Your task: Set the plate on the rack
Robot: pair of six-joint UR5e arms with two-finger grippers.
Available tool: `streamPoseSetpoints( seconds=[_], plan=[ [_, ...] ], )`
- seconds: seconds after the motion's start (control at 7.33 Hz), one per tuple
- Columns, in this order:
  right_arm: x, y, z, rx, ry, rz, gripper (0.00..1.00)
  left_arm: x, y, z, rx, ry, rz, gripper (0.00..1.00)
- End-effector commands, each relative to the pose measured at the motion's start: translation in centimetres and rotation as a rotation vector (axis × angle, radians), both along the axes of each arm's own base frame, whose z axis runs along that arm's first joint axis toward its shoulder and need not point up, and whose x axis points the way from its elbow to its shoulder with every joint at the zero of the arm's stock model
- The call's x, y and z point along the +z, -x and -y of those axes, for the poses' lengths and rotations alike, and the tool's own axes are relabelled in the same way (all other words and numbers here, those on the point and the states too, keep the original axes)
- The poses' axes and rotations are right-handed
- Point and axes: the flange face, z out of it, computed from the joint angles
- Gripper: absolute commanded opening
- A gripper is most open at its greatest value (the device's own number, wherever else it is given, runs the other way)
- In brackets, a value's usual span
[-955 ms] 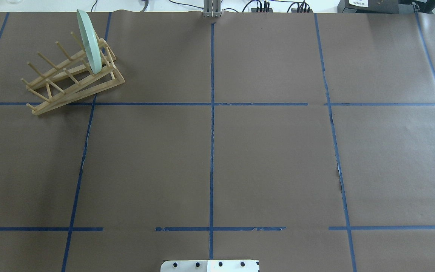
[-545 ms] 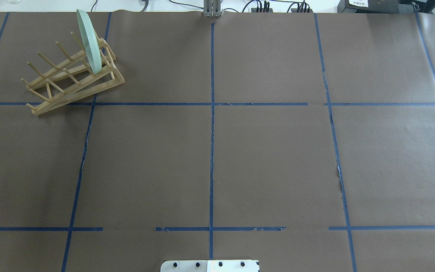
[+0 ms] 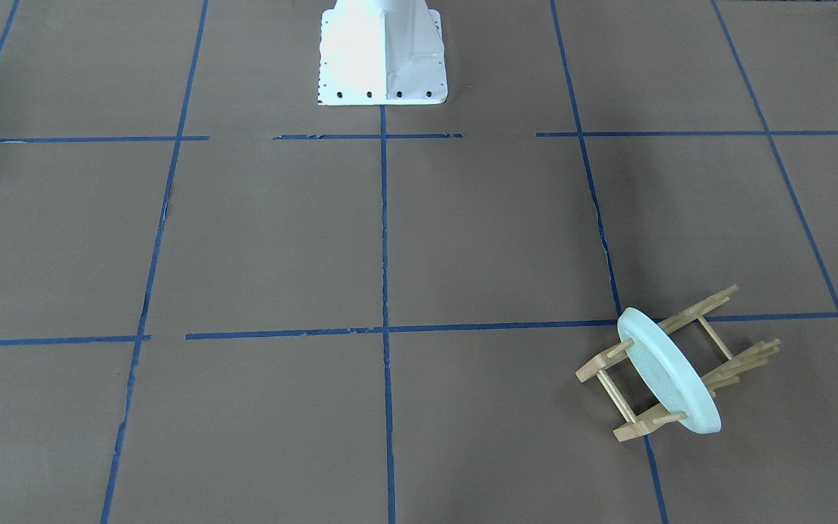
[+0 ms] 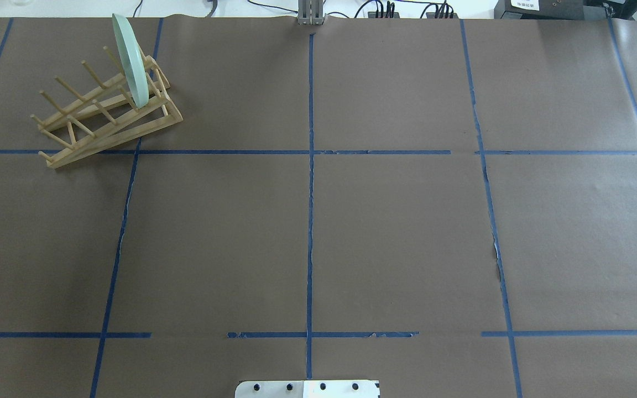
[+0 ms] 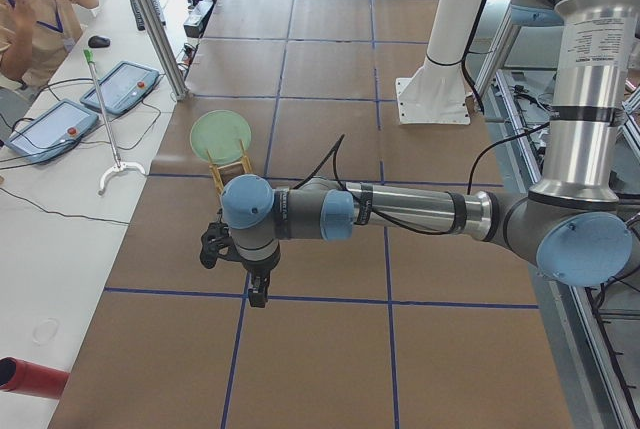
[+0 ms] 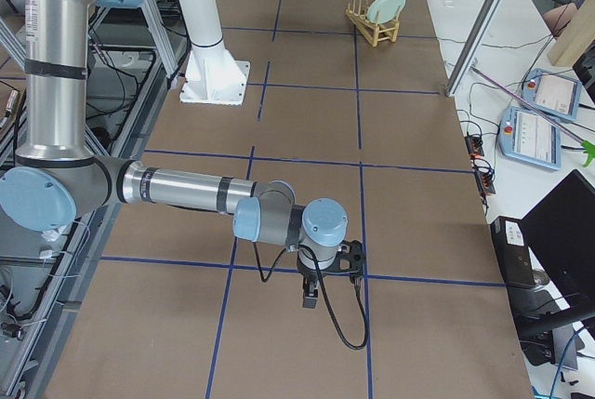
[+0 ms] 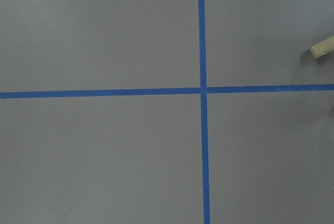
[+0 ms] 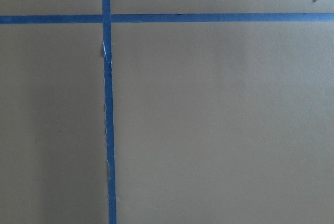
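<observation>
Nothing had shifted since a second before. The smooth, round mint-green plate [image 4: 130, 61] stood on edge between pegs at one end of the light-wood rack [image 4: 109, 124]. Only the side views showed the left gripper [image 5: 258, 294] and the right gripper [image 6: 310, 299], each hanging over taped brown paper. I couldn't tell how wide either claw was.

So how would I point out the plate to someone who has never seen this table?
Start at the brown table with blue tape lines and go to the far corner on the robot's left, where a wooden rack sits. The plate stands on edge in one end of it, the only round, pale green thing there.
</observation>
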Motion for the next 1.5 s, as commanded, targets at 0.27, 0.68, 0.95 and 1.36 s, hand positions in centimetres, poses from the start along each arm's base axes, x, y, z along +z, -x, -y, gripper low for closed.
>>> streamPoseSetpoints(
  seconds=[0.27, 0.68, 0.95, 1.36],
  plan=[
    [0.0, 0.0, 0.0, 0.0, 0.0, 0.0, 1.0, -0.4, -0.1, 0.2, 0.003, -0.01, -0.022, 1.0],
    [0.0, 0.0, 0.0, 0.0, 0.001, 0.0, 1.0, 0.2, -0.5, 0.2, 0.006, 0.003, -0.055, 1.0],
    [0.0, 0.0, 0.0, 0.0, 0.0, 0.0, 1.0, 0.8, -0.5, 0.1, 0.006, 0.014, -0.053, 1.0],
    [0.0, 0.0, 0.0, 0.0, 0.001, 0.0, 1.0, 0.8, -0.5, 0.1, 0.006, 0.017, -0.05, 1.0]
  ],
)
